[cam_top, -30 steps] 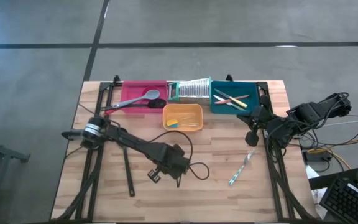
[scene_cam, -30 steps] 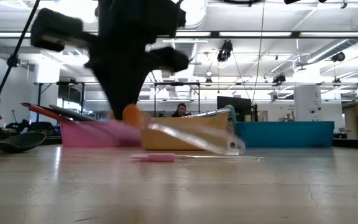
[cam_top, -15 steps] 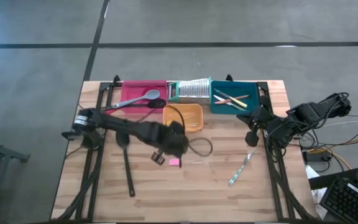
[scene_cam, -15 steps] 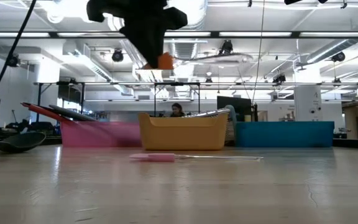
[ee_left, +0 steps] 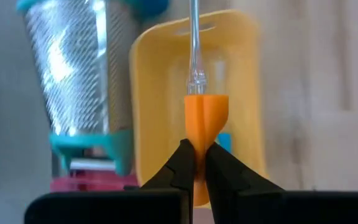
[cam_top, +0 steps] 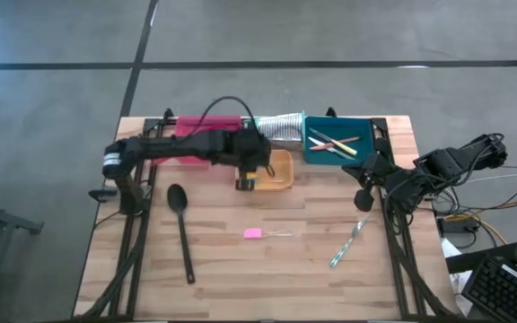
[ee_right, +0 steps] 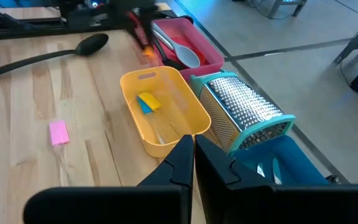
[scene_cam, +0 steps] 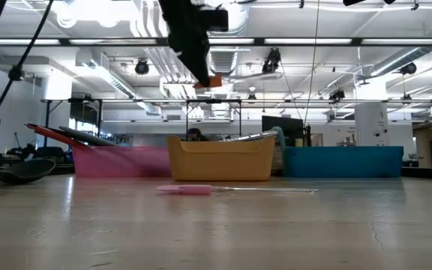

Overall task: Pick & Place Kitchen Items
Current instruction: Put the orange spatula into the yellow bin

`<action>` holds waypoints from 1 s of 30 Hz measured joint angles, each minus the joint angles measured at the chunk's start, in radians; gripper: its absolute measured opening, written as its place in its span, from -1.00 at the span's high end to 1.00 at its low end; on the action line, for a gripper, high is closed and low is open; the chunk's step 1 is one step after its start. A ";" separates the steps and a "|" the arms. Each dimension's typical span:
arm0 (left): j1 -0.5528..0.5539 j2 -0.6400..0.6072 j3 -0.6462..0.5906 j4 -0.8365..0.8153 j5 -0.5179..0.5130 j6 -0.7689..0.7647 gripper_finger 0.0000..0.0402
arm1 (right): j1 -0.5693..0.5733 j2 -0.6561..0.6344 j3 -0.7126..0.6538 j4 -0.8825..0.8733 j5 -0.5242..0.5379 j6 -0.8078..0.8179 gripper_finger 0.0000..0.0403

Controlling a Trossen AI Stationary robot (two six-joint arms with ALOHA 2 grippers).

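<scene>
My left gripper (cam_top: 247,180) hangs above the near left part of the orange-yellow tray (cam_top: 281,170), shut on a small pick with an orange end (ee_left: 205,115) and a clear shaft (ee_left: 194,37). In the low view the orange end (scene_cam: 213,81) shows high above the tray (scene_cam: 220,159). A yellow and a blue piece (ee_right: 146,102) lie in this tray. A similar pick with a pink end (cam_top: 253,233) lies flat on the wood. My right gripper (cam_top: 363,199) waits shut at the table's right side, holding nothing. My left gripper pinches the pick's orange end (ee_left: 197,146) between its two fingertips (ee_left: 182,163). The fingers slant downward from the table's left. The clear shaft sticks out forward beyond the fingertips, over the tray. The pick is lifted clear of the table and the tray.
A black ladle (cam_top: 180,226) lies near the left. A teal-handled utensil (cam_top: 348,242) lies near the right. At the far edge stand a pink tray (cam_top: 191,130) holding a spoon (ee_right: 185,55), a silver grater (cam_top: 281,127) and a teal tray (cam_top: 339,144) holding knives.
My left gripper has risen from the table's middle and gone toward the far edge to above the orange-yellow tray, rolling as it went, still shut on the orange-ended pick. The pick is lifted clear. The pink-ended pick has stayed on the wood.
</scene>
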 joint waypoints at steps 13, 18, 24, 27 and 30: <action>0.121 0.042 -0.076 0.075 0.122 -0.153 0.89 | 0.000 0.000 -0.003 0.000 -0.013 0.000 0.96; 0.128 0.042 -0.123 0.100 0.125 -0.172 0.89 | 0.000 0.000 -0.009 0.000 -0.016 0.000 0.96; 0.139 0.042 -0.179 0.130 0.129 -0.186 0.89 | 0.000 0.000 -0.014 -0.001 -0.018 0.000 0.96; 0.145 0.042 -0.217 0.165 0.145 -0.198 0.89 | 0.000 0.000 -0.014 0.000 -0.018 0.000 0.96; 0.156 0.042 -0.253 0.198 0.177 -0.205 0.89 | 0.000 0.000 -0.014 0.000 -0.018 0.000 0.96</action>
